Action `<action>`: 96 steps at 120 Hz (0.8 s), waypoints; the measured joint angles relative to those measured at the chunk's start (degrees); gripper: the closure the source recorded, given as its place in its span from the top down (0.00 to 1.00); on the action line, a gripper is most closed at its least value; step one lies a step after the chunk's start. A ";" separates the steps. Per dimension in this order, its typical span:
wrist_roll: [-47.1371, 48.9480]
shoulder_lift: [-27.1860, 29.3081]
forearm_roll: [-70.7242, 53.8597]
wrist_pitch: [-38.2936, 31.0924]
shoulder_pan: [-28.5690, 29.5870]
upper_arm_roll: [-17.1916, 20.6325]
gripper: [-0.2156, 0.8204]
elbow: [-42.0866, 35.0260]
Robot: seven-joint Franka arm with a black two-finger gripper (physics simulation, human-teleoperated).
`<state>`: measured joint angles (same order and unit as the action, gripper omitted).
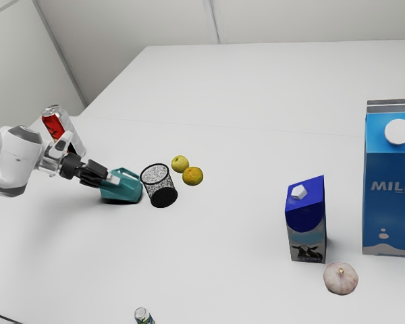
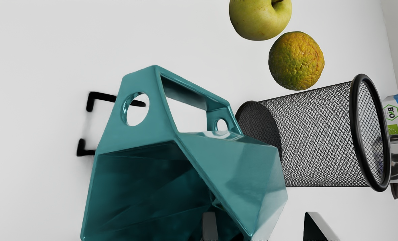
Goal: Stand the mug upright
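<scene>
The teal mug [image 1: 126, 190] lies on its side on the table, its handle uppermost and its mouth facing the hand. At that mouth, the black gripper [image 1: 109, 179] reaches in low from the exterior view's left. Seen from the wrist, the faceted mug [image 2: 232, 157] has one finger at its dark opening and the other outside its wall. The gripper [image 2: 262, 225] is open, with the wall between its fingers and a gap to the outer one. Part of the mug's rim is cut off in the wrist view.
A black mesh cup [image 1: 159, 185] stands close by the mug's base side. Near it are a green apple [image 1: 179, 164] and an orange-green citrus fruit [image 1: 192, 176]. A red-and-silver can [image 1: 62, 128] stands behind the gripper. Milk cartons [image 1: 391, 182] and garlic [image 1: 341, 278] are farther off.
</scene>
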<state>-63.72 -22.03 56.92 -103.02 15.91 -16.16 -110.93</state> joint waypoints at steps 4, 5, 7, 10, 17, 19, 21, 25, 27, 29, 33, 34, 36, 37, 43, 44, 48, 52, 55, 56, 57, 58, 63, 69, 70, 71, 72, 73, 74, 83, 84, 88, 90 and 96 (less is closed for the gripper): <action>-0.15 0.00 -0.03 -0.02 0.00 0.00 0.34 0.04; -0.19 0.00 -0.03 -0.03 0.00 0.00 0.33 0.03; -0.26 0.00 -0.02 -0.04 0.00 -0.01 0.30 0.02; -0.36 0.00 -0.01 -0.05 0.00 -0.01 0.27 0.01; -0.58 0.05 0.01 -0.10 0.01 -0.01 0.20 0.00; -0.64 0.08 0.00 -0.12 0.03 -0.01 0.19 0.00; -0.69 0.10 -0.01 -0.14 0.04 0.00 0.18 0.00; -0.80 0.19 -0.03 -0.22 0.06 0.00 0.16 -0.01; -0.85 0.26 -0.05 -0.30 0.07 0.00 0.15 -0.01; -0.90 0.34 -0.06 -0.41 0.07 0.00 0.15 -0.01; -0.97 0.56 -0.07 -0.76 0.03 0.00 0.14 -0.01; -0.99 0.63 -0.07 -0.87 0.01 0.00 0.13 -0.01; -1.02 0.76 -0.07 -1.08 -0.03 0.00 0.12 -0.01; -1.03 0.88 -0.08 -1.20 -0.06 0.00 0.12 -0.01; -1.10 1.66 -0.24 -1.91 -0.27 -0.01 0.09 -0.06; -1.10 1.88 -0.29 -2.04 -0.32 -0.01 0.09 -0.07; -1.09 2.83 -0.56 -2.56 -0.47 -0.01 0.08 -0.22; -1.04 3.99 -1.03 -3.07 -0.59 -0.01 0.07 -0.51; -0.91 5.13 -1.66 -3.50 -0.82 0.02 0.06 -0.86; -0.86 5.49 -1.88 -3.64 -0.90 0.04 0.06 -0.98; -0.80 5.88 -2.12 -3.77 -0.99 0.06 0.06 -1.09; -0.75 6.27 -2.36 -3.90 -1.10 0.09 0.06 -1.20; -0.39 8.11 -3.85 -4.52 -1.67 0.32 0.05 -1.81; 0.35 10.23 -6.54 -5.31 -2.46 0.87 0.05 -2.47; 0.50 10.55 -7.01 -5.44 -2.59 1.00 0.05 -2.55; 0.66 10.88 -7.49 -5.58 -2.69 1.17 0.05 -2.65; 0.83 11.20 -7.99 -5.72 -2.77 1.37 0.05 -2.79; 1.03 11.58 -8.57 -5.87 -2.84 1.60 0.05 -2.96; 1.24 11.96 -9.16 -6.02 -2.94 1.81 0.05 -3.14; 3.55 15.11 -14.85 -7.18 -3.79 3.69 0.04 -4.64; 3.84 15.43 -15.47 -7.28 -3.88 3.88 0.04 -4.82; 5.02 16.65 -17.72 -7.66 -4.23 4.60 0.04 -5.65; 5.63 17.29 -18.81 -7.83 -4.35 4.95 0.04 -6.17; 7.48 18.97 -21.73 -8.27 -4.70 5.83 0.04 -7.69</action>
<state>-56.23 -3.06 35.19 -111.28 11.20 -10.34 -118.62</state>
